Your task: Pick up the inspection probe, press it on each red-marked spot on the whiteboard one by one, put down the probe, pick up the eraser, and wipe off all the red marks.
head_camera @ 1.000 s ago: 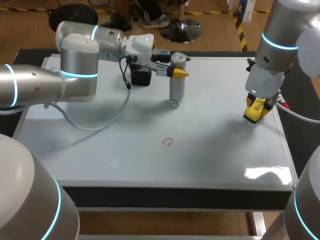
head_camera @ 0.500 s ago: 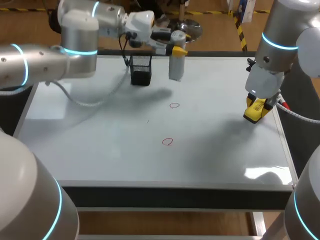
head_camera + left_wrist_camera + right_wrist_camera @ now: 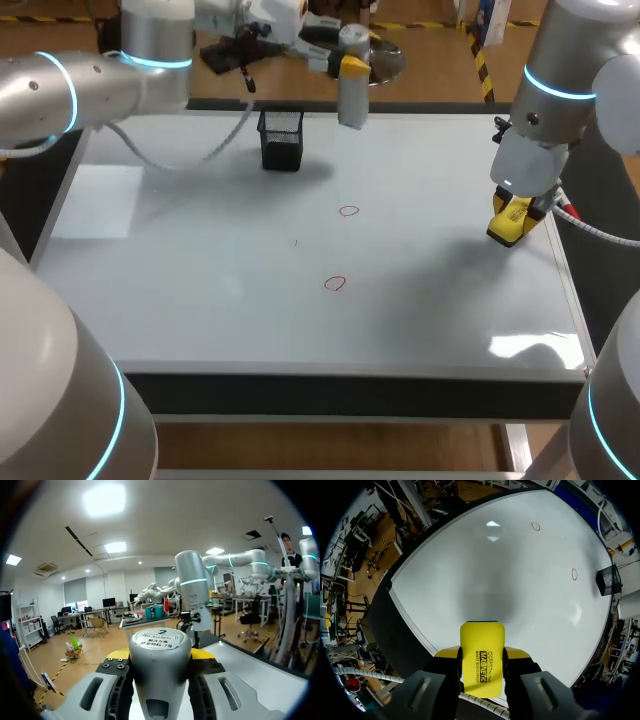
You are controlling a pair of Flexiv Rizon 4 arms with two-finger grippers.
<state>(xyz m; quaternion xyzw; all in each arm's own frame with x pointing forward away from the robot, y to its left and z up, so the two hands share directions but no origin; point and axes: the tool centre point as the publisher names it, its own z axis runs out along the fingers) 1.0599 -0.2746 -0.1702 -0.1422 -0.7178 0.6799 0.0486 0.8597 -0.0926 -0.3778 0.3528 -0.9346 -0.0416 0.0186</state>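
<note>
Well back on the whiteboard [image 3: 200, 280] that covers the tabletop, a black mesh cup [image 3: 281, 139] stands upright; what it holds cannot be made out. Near it, raised above the board's far edge, the left gripper [image 3: 352, 66] has its fingers clenched on the silver inspection probe [image 3: 352, 95] from two sides. Near the board's right edge the right gripper [image 3: 511, 222] grasps the yellow eraser [image 3: 481, 655]. Two red marks [image 3: 348, 211] lie between, apart from both

Bright, even light from ceiling lamps [image 3: 102, 500]; white glare patches on the whiteboard [image 3: 200, 300] near right, soft grey shadows mid-board.
</note>
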